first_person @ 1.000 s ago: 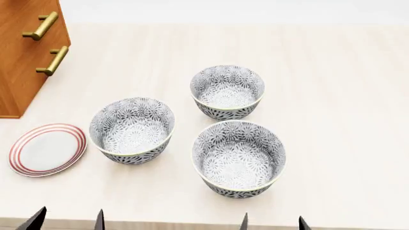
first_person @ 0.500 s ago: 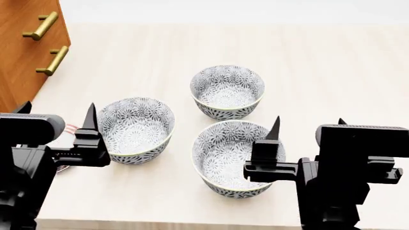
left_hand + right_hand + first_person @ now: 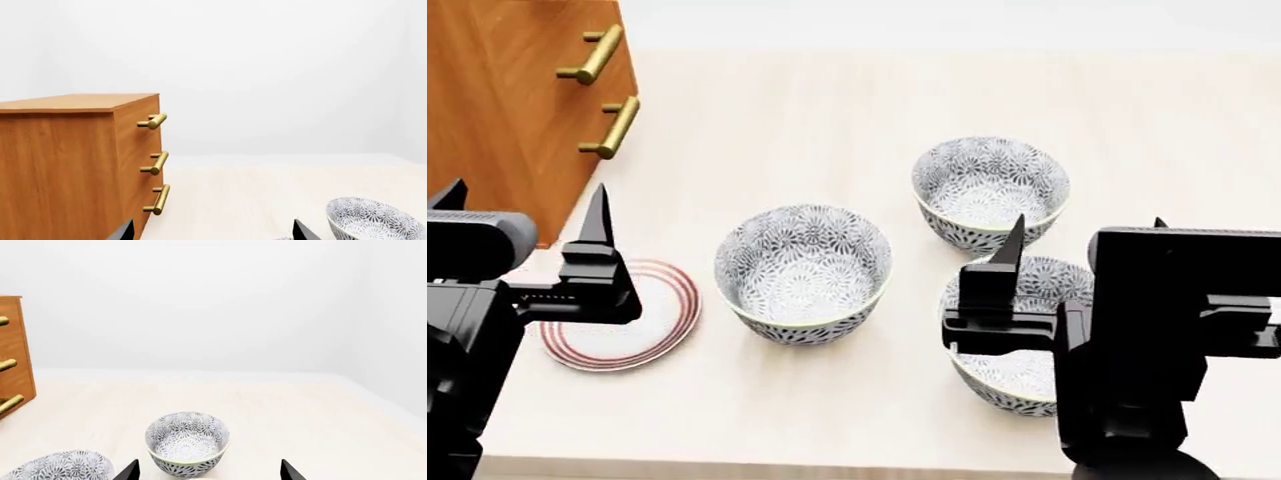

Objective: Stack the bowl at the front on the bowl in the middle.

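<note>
Three grey-patterned bowls stand on the pale table. The front bowl (image 3: 1010, 372) is at the near right, largely hidden behind my right gripper (image 3: 1085, 230), which hangs open above it. The middle bowl (image 3: 803, 270) (image 3: 63, 466) is to its left. The back bowl (image 3: 989, 190) (image 3: 187, 442) stands beyond. My left gripper (image 3: 521, 215) is open over the plate, left of the middle bowl. The wrist views show wide-apart fingertips on the left gripper (image 3: 212, 232) and the right gripper (image 3: 209, 471), with nothing between them. Two patterned bowls show in the left wrist view, one only as a sliver of rim.
A wooden drawer cabinet (image 3: 507, 100) (image 3: 73, 165) with brass handles stands at the back left. A white plate with red rings (image 3: 647, 335) lies in front of it, next to the middle bowl. The table's front edge runs along the bottom of the head view.
Both arms have risen into the head view with open grippers. Since half a second ago the bowls, plate and cabinet have shifted right in the picture; the front bowl is now more covered.
</note>
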Tool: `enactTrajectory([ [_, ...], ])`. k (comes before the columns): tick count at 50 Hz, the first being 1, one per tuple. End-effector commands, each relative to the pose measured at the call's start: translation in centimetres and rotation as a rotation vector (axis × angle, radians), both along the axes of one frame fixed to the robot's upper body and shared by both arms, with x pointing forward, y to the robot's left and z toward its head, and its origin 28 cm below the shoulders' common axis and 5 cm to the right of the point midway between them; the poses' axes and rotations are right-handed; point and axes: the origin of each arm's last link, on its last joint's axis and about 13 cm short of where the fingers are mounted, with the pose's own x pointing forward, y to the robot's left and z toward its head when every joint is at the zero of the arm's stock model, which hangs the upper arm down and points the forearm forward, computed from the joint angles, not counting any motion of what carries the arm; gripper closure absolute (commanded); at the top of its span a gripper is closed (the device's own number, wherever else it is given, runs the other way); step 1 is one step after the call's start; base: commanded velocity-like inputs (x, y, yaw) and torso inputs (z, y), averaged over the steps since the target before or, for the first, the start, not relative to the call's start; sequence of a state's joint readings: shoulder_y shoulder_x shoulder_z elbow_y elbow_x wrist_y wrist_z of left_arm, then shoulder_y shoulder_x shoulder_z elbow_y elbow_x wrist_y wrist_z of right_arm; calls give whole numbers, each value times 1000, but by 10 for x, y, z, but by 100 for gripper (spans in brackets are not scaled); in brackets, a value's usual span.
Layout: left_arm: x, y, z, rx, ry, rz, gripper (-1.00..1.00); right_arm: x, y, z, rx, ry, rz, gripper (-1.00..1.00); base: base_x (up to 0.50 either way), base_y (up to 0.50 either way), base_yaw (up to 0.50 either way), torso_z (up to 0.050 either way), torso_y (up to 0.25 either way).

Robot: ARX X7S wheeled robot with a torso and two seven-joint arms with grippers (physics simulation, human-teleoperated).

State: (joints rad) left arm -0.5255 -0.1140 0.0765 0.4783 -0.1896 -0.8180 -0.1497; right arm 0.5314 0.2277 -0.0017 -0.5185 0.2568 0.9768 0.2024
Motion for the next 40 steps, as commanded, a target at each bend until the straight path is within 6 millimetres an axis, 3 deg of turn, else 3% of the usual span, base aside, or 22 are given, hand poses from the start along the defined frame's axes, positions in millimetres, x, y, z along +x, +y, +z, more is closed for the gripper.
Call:
enactTrajectory([
  [1, 0, 1, 1, 4, -4, 5, -100, 3, 1, 0, 17, 5, -5, -100, 0, 0, 0, 0, 0],
  [4, 1, 1, 0, 2, -1, 7, -100, 5, 3, -3, -27, 26, 9, -100, 0, 0, 0, 0, 0],
  [6, 1, 1, 0, 0, 0, 8, -100, 3, 3, -2, 25, 29, 50, -100, 500, 0, 0, 0, 0],
  [40, 0, 0, 0, 9, -6, 2, -100, 0, 5, 0, -41, 24, 60, -100, 500, 0, 0, 0, 0],
])
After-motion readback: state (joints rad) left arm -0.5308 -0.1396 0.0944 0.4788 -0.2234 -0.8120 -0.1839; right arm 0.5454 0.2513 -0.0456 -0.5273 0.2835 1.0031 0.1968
